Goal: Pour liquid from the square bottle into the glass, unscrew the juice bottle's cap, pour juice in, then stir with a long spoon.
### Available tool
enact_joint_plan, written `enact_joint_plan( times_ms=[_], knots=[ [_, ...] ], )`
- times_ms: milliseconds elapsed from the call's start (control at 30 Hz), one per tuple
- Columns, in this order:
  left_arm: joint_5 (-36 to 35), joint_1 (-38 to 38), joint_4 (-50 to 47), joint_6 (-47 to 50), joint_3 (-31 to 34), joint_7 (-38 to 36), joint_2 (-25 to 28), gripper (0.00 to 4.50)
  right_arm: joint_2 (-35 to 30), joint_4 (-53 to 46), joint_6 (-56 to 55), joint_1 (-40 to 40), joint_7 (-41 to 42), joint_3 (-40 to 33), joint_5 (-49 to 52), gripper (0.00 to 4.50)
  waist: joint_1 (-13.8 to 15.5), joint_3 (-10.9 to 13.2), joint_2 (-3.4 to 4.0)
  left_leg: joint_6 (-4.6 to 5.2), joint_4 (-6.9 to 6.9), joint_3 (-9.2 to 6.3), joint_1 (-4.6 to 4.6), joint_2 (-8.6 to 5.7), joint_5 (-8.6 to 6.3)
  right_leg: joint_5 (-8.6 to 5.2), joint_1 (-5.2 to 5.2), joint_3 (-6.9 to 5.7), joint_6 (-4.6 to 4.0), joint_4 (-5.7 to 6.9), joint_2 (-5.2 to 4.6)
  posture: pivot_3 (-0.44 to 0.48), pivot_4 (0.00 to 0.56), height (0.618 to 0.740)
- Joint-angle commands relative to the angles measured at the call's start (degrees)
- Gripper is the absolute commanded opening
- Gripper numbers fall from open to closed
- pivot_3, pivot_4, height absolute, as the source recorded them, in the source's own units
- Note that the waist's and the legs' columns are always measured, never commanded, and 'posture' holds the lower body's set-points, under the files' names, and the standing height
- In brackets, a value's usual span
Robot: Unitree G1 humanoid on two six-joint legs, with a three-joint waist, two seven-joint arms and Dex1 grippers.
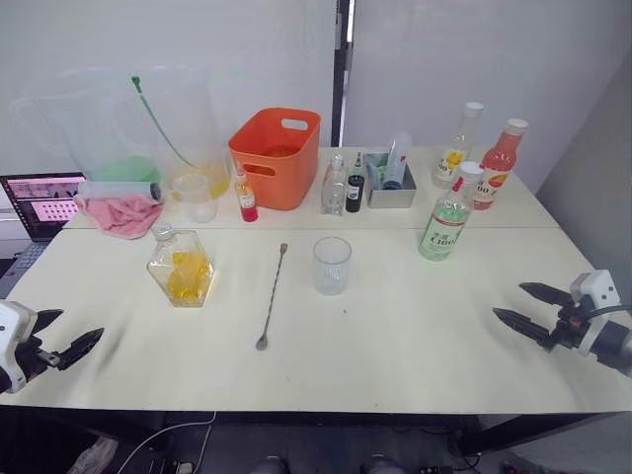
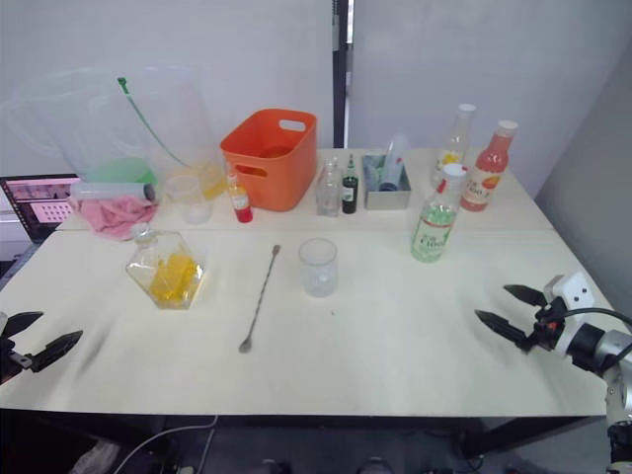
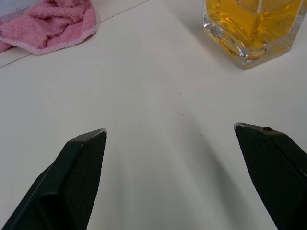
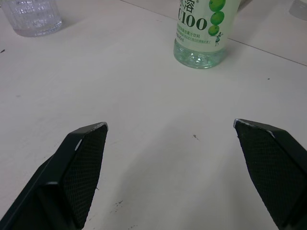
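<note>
The square bottle (image 1: 180,266), a squat faceted clear glass decanter holding golden liquid (image 1: 185,276), stands on the left of the pale table (image 1: 395,346). Right of it the long spoon (image 1: 271,296), a thin silver rod, lies with its small oval bowl nearest. Just right of that stands the glass (image 1: 331,265), a ribbed straight tumbler, empty. Farther right is the juice bottle (image 1: 445,221) with its white cap (image 1: 470,170) on. A fuzzy pink cloth (image 1: 120,213) and an orange plastic bin (image 1: 276,155) sit along the far side. The left gripper (image 1: 59,341) and right gripper (image 1: 520,305) hover near the front corners, black textured fingers spread wide, empty.
</note>
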Motion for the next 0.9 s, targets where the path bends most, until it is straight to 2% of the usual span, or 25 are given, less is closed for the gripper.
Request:
enact_joint_plan(
  times_ms=[33, 267, 400, 533, 633, 767, 900],
  knots=[
    [-0.9, 0.5, -1.6, 0.3, 1.6, 0.4, 0.5, 4.50, 0.3, -1.5, -0.9, -0.8, -0.5, -1.5, 1.3, 4.47, 0.0, 0.0, 0.00, 0.00, 0.00, 0.00, 0.00, 0.00, 0.00, 0.00, 0.00, 0.00, 0.00, 0.00, 0.00, 0.000, 0.150, 0.740],
    [-7.6, 11.0, -19.8, 7.7, 9.2, 5.6, -7.5, 4.50, -0.1, -6.8, 7.1, -10.6, 4.3, 3.7, 3.6, 4.47, -0.7, 0.0, -0.04, 0.01, 0.00, 0.16, 0.01, 0.12, -0.01, 0.06, -0.07, 0.22, -0.01, -0.02, 0.03, 0.000, 0.150, 0.740],
    [-9.6, 14.0, -27.8, 10.5, 11.0, 10.1, -12.0, 4.50, 0.0, -10.8, 12.4, -14.9, 6.5, 6.7, 4.9, 4.47, 0.2, 0.0, -0.13, 0.00, 0.05, 0.13, -0.03, 0.31, -0.02, 0.06, -0.06, 0.15, -0.02, -0.05, 0.10, 0.000, 0.150, 0.740],
    [-9.2, 16.8, -37.4, 10.9, 9.7, 18.3, -20.7, 4.50, 1.5, -18.5, 17.8, -20.1, 9.8, 12.2, 6.8, 4.47, 0.8, 0.0, -0.14, -0.04, 0.13, 0.15, -0.15, 0.28, -0.08, 0.13, -0.05, 0.20, 0.05, -0.25, 0.03, 0.000, 0.150, 0.740],
    [-9.8, 17.4, -44.7, 12.8, 6.0, 24.4, -27.9, 4.50, 4.6, -25.3, 21.2, -23.5, 8.5, 15.0, 8.8, 4.47, 1.2, 0.0, -0.26, -0.04, 0.17, 0.16, -0.22, 0.29, -0.09, 0.23, -0.06, 0.16, 0.06, -0.39, 0.07, 0.000, 0.150, 0.740],
    [-7.4, 15.5, -47.2, 12.7, 2.3, 29.4, -31.5, 4.50, 5.6, -32.1, 24.9, -24.5, 7.9, 17.2, 10.3, 4.47, 2.2, 0.0, -0.40, -0.05, 0.30, 0.06, -0.43, 0.18, -0.10, 0.28, -0.15, 0.06, 0.05, -0.40, 0.12, 0.000, 0.150, 0.740],
    [-5.9, 10.9, -46.8, 13.6, -0.9, 33.8, -32.6, 4.50, 5.4, -36.2, 26.1, -24.1, 7.3, 18.0, 10.7, 4.47, 2.8, 0.0, -0.43, -0.05, 0.60, 0.02, -1.02, 0.09, -0.09, 0.44, -0.75, 0.06, 0.12, -0.34, 0.11, 0.000, 0.150, 0.740]
  ],
)
